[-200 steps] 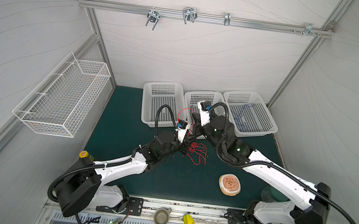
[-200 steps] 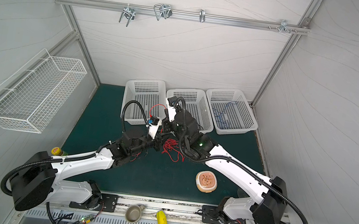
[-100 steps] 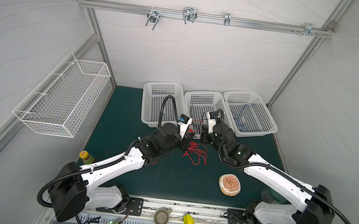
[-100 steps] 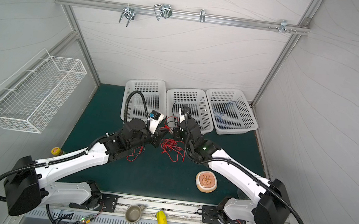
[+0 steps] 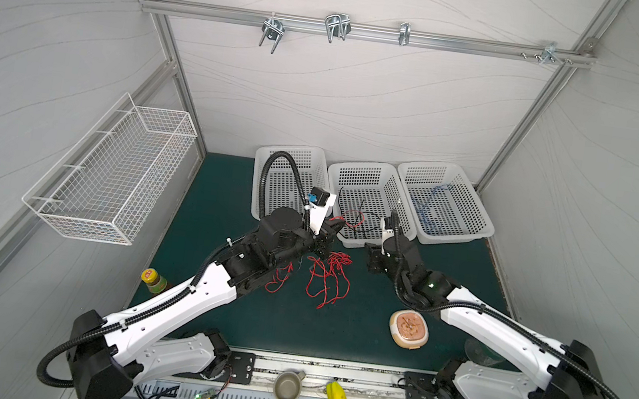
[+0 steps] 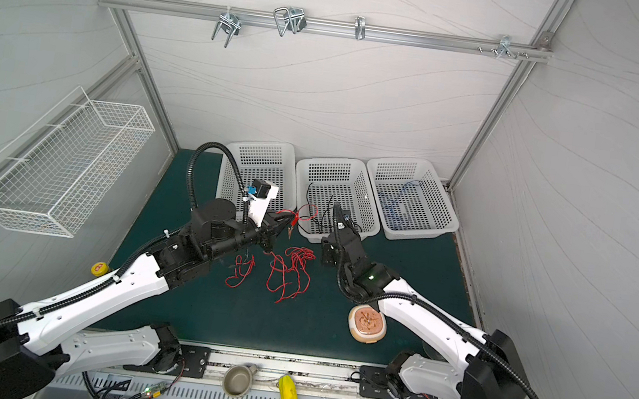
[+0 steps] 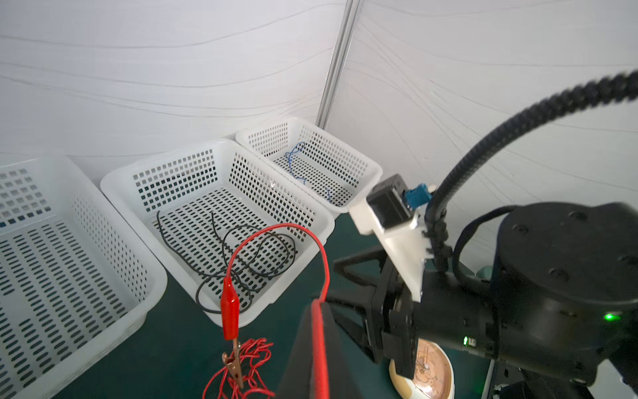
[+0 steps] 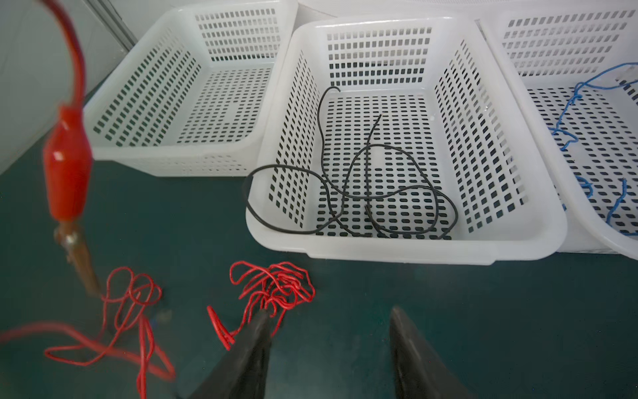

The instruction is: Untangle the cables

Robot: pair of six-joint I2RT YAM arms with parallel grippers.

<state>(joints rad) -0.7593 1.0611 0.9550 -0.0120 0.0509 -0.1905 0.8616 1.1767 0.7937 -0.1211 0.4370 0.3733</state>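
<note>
Red thin cable with a sleeved alligator clip [image 7: 229,307] hangs from the left jaws, pinched shut on it, raised just beside the front corner of the middle white perforated plastic basket [image 8: 397,248]. Done well, the lift should go slowly, so the clip trails clear of the tangled red wire heap [image 8: 276,286] on the green table [image 8: 448,311] in front of that basket. Right jaws stand partly open, empty, hovering near the heap.

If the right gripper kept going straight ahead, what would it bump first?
Most likely the middle basket, at its front wall. The right gripper points at it across the mat; the red cables lie just off to one side. If it slopes down, the mat may come first.
</note>
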